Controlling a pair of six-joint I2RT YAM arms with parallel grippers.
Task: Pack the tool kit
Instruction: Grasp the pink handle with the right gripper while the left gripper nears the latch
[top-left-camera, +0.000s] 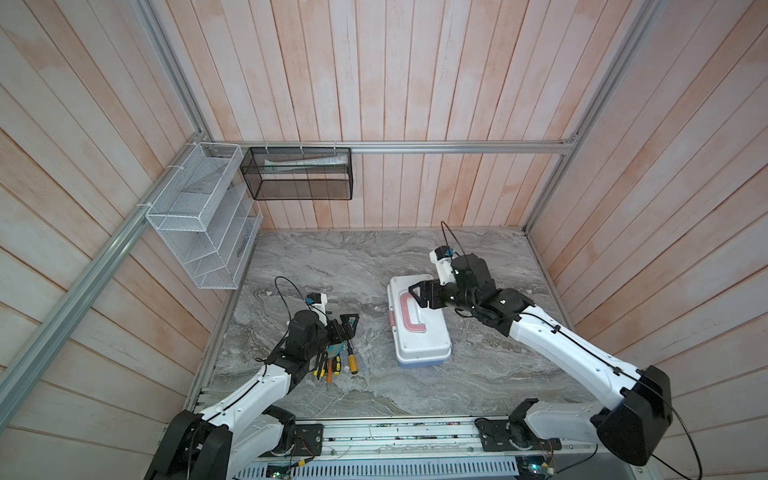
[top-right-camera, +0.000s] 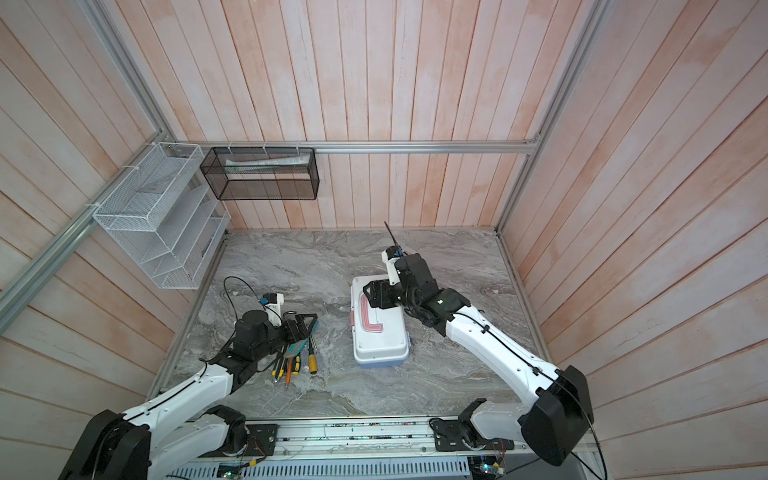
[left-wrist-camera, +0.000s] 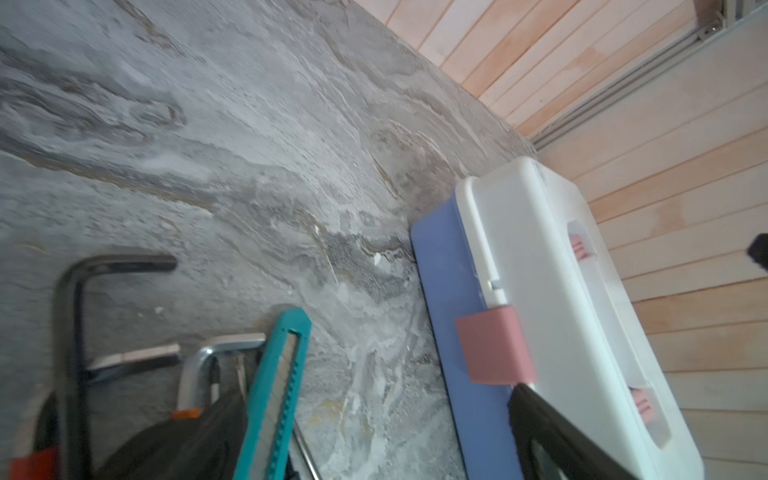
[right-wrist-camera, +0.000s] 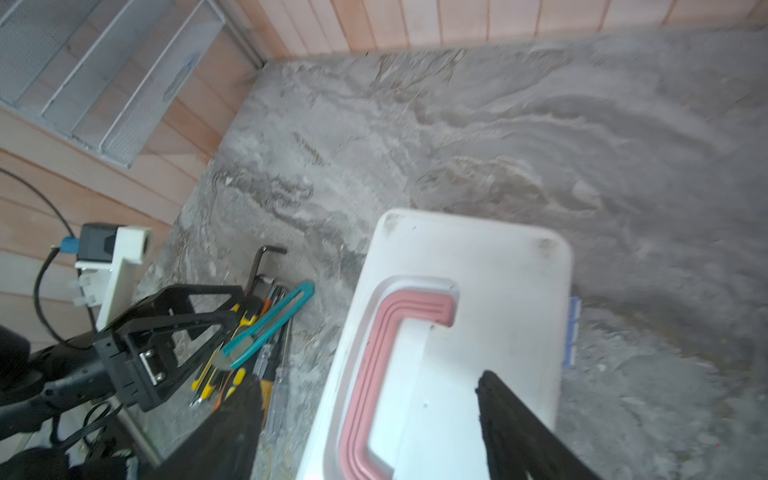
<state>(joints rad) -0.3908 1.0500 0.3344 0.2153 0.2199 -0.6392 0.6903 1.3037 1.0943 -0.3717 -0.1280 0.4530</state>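
Observation:
The tool kit's box (top-left-camera: 422, 332) lies shut on the marble table in both top views, with a white lid (right-wrist-camera: 498, 282), a pink handle (right-wrist-camera: 374, 357) lying flat, a pink latch (left-wrist-camera: 492, 345) and a blue base (left-wrist-camera: 444, 316). My right gripper (top-left-camera: 417, 296) hovers above the lid's far end, open, its jaws well clear of the handle. Loose hand tools (top-left-camera: 336, 361) lie heaped to the box's left: screwdrivers, a teal utility knife (left-wrist-camera: 278, 395) and a black hex key (left-wrist-camera: 75, 316). My left gripper (top-left-camera: 353, 326) stands open over the far end of that heap, holding nothing.
A white wire basket (top-left-camera: 199, 220) hangs on the left wall and a black mesh basket (top-left-camera: 297, 174) on the back wall, both above the table. Wood-panel walls close three sides. The arms' mounting rail (top-left-camera: 395, 436) runs along the front edge.

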